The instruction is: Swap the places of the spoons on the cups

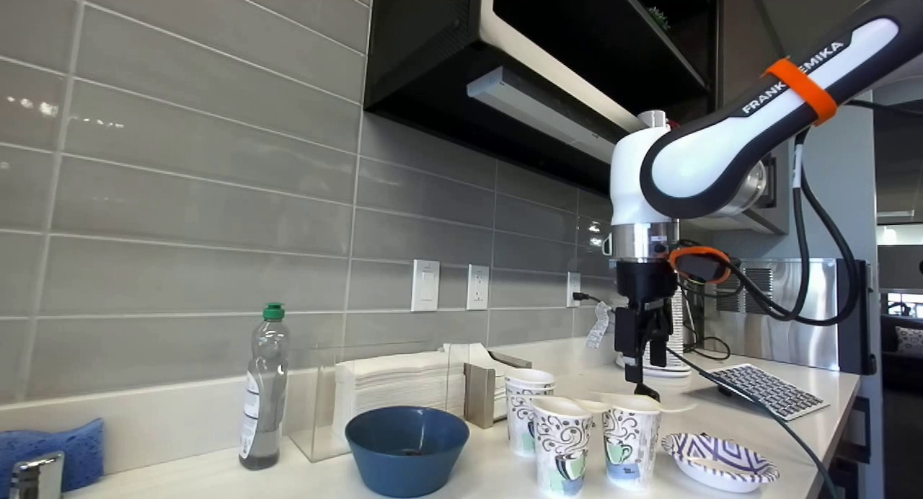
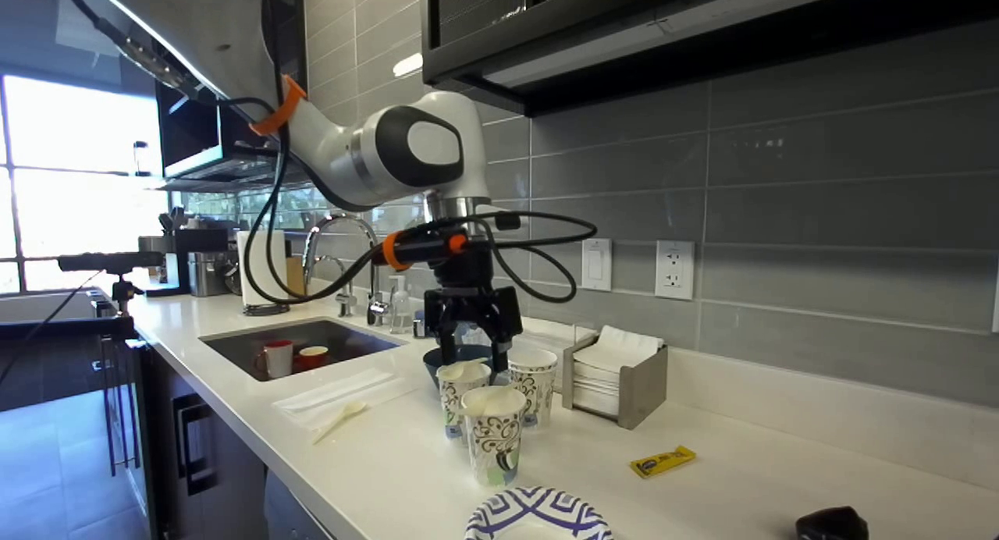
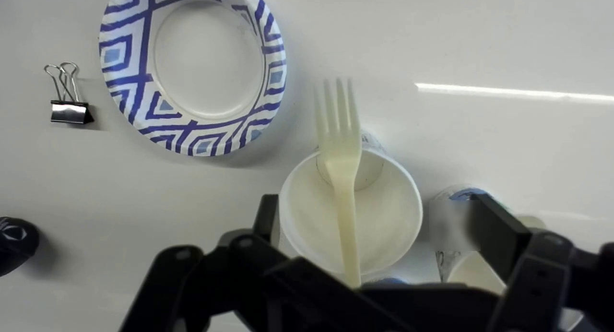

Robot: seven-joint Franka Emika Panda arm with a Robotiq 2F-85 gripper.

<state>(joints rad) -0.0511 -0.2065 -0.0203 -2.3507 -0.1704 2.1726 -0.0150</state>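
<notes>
Gripper's [image 2: 474, 360] jaws spread wide; in the wrist view a white cup [image 3: 383, 221] shows btwn the fingers [image 3: 502, 236], but I can't tell re contact. Pale fork [image 3: 342, 183] lies across its rim, tines overhanging; 2nd pale utensil [image 2: 460, 370] atop the neighboring cup [image 2: 451, 401], ditto crosswise.

"FRANK… EMIKA" (part-covered) on arm [image 1: 757, 127]

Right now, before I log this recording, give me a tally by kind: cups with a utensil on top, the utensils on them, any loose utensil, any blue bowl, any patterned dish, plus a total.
Utensil-topped cups: 2
Utensils on those cups: 2
Loose utensil, away from the cups: 1
Blue bowl: 1
Patterned dish: 1
Total: 7
</notes>
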